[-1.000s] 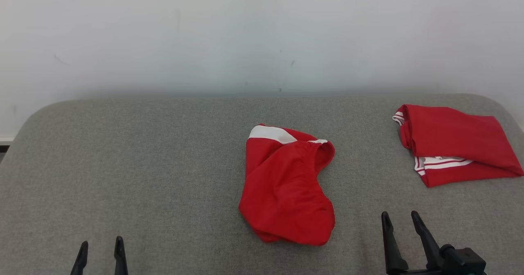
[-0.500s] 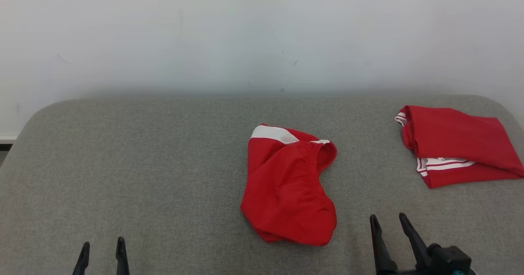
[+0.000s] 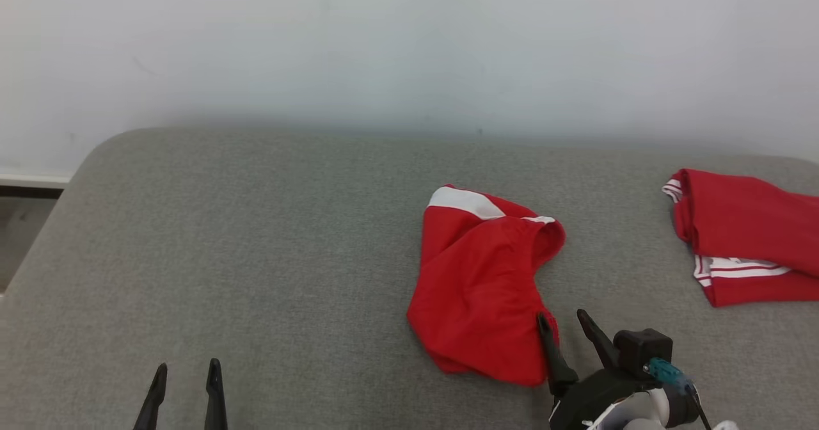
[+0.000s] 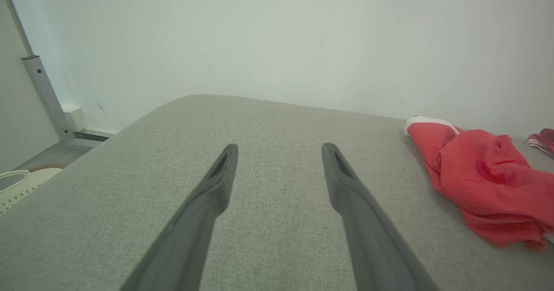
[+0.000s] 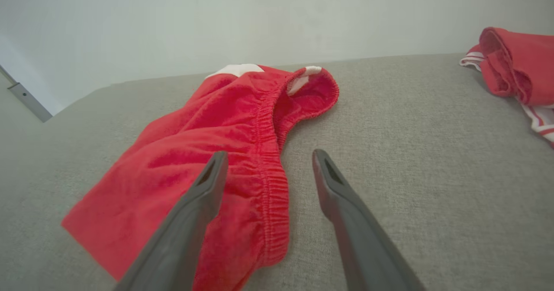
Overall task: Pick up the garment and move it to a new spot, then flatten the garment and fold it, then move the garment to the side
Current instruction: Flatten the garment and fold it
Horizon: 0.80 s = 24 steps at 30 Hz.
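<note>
Two red items are counted on the grey counter (image 3: pixel 256 225): a crumpled garment (image 3: pixel 486 283) near the middle, and a folded garment (image 3: pixel 748 231) at the right edge. Two end effectors are noted, both spread wide, nothing held. The right end effector (image 3: pixel 563 317) is positioned at the crumpled garment's near right edge; the left end effector (image 3: pixel 187 365) is seen well apart

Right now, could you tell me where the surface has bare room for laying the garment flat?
Widest: the grey surface left of the crumpled garment, beyond the left tool. Narrower: between it and the folded garment. Crowded by the right tool.
</note>
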Tool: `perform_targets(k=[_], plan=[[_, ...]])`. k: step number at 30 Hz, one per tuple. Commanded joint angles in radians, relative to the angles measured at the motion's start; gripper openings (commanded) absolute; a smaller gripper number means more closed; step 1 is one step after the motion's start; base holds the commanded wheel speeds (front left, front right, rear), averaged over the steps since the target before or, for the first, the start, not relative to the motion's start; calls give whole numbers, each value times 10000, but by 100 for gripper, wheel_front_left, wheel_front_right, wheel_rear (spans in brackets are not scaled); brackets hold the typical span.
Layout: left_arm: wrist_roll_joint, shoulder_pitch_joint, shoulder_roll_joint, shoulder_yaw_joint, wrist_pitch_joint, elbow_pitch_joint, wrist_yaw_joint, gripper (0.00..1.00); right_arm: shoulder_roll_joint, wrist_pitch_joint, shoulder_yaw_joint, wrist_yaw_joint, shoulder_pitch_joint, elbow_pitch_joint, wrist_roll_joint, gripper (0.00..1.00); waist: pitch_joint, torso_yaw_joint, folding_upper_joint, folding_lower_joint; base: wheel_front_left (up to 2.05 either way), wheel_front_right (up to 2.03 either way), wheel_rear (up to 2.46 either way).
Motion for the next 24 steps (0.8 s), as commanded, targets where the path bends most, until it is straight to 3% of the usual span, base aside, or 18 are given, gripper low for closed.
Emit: perform_targets(k=[1, 8, 9, 10, 11, 17, 24], plan=[[31, -105, -27, -40, -22, 49, 2, 100, -9, -4, 34, -17, -288, 554, 191, 100, 95, 273, 0, 0, 0, 0, 0], [-69, -237, -8, -283, -22, 131, -1, 100, -5, -6, 582, -17, -1181, 2985, 1077, 100, 185, 683, 0, 0, 0, 0, 0], [-80, -243, 10, -271, -22, 118, -1, 100, -6, -6, 634, -17, -1235, 3010, 1202, 58, 204, 707, 0, 0, 0, 0, 0], [-99, -243, 29, -264, -22, 117, -2, 100, -6, -6, 691, -17, -1247, 3015, 1307, 25, 216, 714, 0, 0, 0, 0, 0], [-117, -243, 39, -250, -22, 122, -2, 100, -9, -6, 752, -17, -1245, 2969, 1360, 0, 223, 708, 0, 0, 0, 0, 0], [-106, -233, 53, -157, -22, 192, -3, 100, -16, -6, 480, -17, -1153, 2351, 1022, 0, 138, 571, 0, 0, 0, 0, 0], [-185, -345, 1, -195, -22, 144, -3, 100, -297, -6, -286, -17, -1239, 517, -267, 0, 9, 346, 0, 0, 0, 0, 0]])
